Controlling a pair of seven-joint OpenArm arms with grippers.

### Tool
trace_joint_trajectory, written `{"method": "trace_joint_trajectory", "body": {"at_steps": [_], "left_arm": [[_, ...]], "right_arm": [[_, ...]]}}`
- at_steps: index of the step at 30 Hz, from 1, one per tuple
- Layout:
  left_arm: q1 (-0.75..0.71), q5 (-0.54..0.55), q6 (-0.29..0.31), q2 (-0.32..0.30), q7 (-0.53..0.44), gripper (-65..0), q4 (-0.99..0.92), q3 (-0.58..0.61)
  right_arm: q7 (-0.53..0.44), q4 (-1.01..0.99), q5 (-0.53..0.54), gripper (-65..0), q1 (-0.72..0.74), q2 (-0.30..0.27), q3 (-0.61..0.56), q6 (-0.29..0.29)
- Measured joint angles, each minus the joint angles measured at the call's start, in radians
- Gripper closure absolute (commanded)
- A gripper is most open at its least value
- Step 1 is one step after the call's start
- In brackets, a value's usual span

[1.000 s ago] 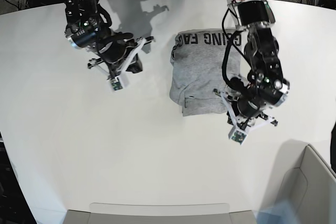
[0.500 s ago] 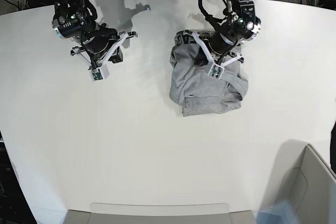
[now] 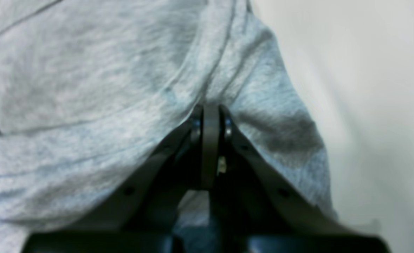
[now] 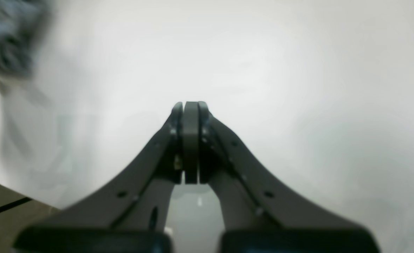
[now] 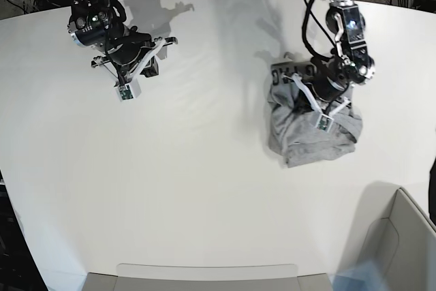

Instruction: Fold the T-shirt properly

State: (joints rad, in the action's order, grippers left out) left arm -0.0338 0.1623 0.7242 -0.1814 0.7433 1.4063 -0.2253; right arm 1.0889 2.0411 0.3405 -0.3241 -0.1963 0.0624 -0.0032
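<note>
The heather-grey T-shirt (image 5: pixel 308 140) lies bunched in a rough folded block right of the table's middle, with black lettering showing at its far edge. My left gripper (image 5: pixel 324 95) sits on top of it. In the left wrist view the left gripper (image 3: pixel 210 111) is shut, its tips pressed into a crease of the T-shirt (image 3: pixel 87 88), and no cloth shows between the fingers. My right gripper (image 5: pixel 146 66) hovers over bare table at the far left, well apart from the shirt. In its wrist view the right gripper (image 4: pixel 191 106) is shut and holds nothing.
The white table (image 5: pixel 191 182) spreads wide around the shirt. A grey open box (image 5: pixel 402 236) stands at the near right corner. A grey tray edge (image 5: pixel 204 274) runs along the front. Dark cables lie behind the table's far edge.
The T-shirt has slid to the right and a little nearer, along with my left gripper on top of it. The right arm has hardly moved in the last half second.
</note>
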Motion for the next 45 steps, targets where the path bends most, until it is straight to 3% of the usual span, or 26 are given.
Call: {"method": "trace_joint_trajectory", "body": {"at_steps": [2,5,8,16,21,23,31,33,38,43,45], "left_arm": [[0.007,-0.007,-0.004,-0.047,-0.054,0.0,-0.058,-0.001],[0.007,0.021,0.007,-0.116,-0.217,0.0,-0.151,0.002],[0.043,0.044,0.037,-0.165,-0.282,0.0,-0.245,0.005],[0.11,0.013,0.003,-0.238,-0.27,0.0,-0.328,-0.003],[0.086,-0.059,-0.022,-0.257,-0.18,0.0,-0.177,-0.004],[0.053,-0.079,-0.02,-0.253,-0.131,0.0,-0.092,-0.028],[-0.044,-0.086,-0.028,-0.217,-0.117,0.0,0.252,-0.174],[-0.09,-0.077,-0.021,-0.179,-0.101,0.0,0.349,-0.219],[-0.234,-0.088,-0.024,-0.077,-0.006,0.0,0.523,-0.327],[-0.4,-0.089,-0.023,0.031,-0.004,0.0,0.551,-0.381],[-0.453,-0.087,-0.021,0.045,-0.006,0.0,0.549,-0.382]], "right_arm": [[0.0,0.0,0.0,0.0,0.003,0.0,-0.001,0.0],[-0.001,0.0,0.001,0.0,0.005,0.0,-0.005,0.0],[0.0,0.0,0.004,0.0,0.003,0.0,-0.007,0.0],[0.0,0.0,0.003,0.0,0.006,0.001,-0.007,0.0],[0.0,0.0,0.005,0.0,0.023,0.0,-0.066,0.0],[-0.001,0.0,0.004,0.0,0.031,0.0,-0.082,0.0],[-0.017,0.009,0.004,0.0,0.047,-0.003,-0.096,0.001],[-0.062,0.009,-0.006,0.0,0.031,-0.011,-0.113,-0.001],[-0.202,0.013,-0.002,0.0,-0.113,-0.111,-0.215,-0.011],[-0.365,0.014,0.001,0.0,-0.285,-0.114,-0.223,-0.011],[-0.422,0.013,-0.003,0.0,-0.359,-0.117,-0.22,-0.013]]}}
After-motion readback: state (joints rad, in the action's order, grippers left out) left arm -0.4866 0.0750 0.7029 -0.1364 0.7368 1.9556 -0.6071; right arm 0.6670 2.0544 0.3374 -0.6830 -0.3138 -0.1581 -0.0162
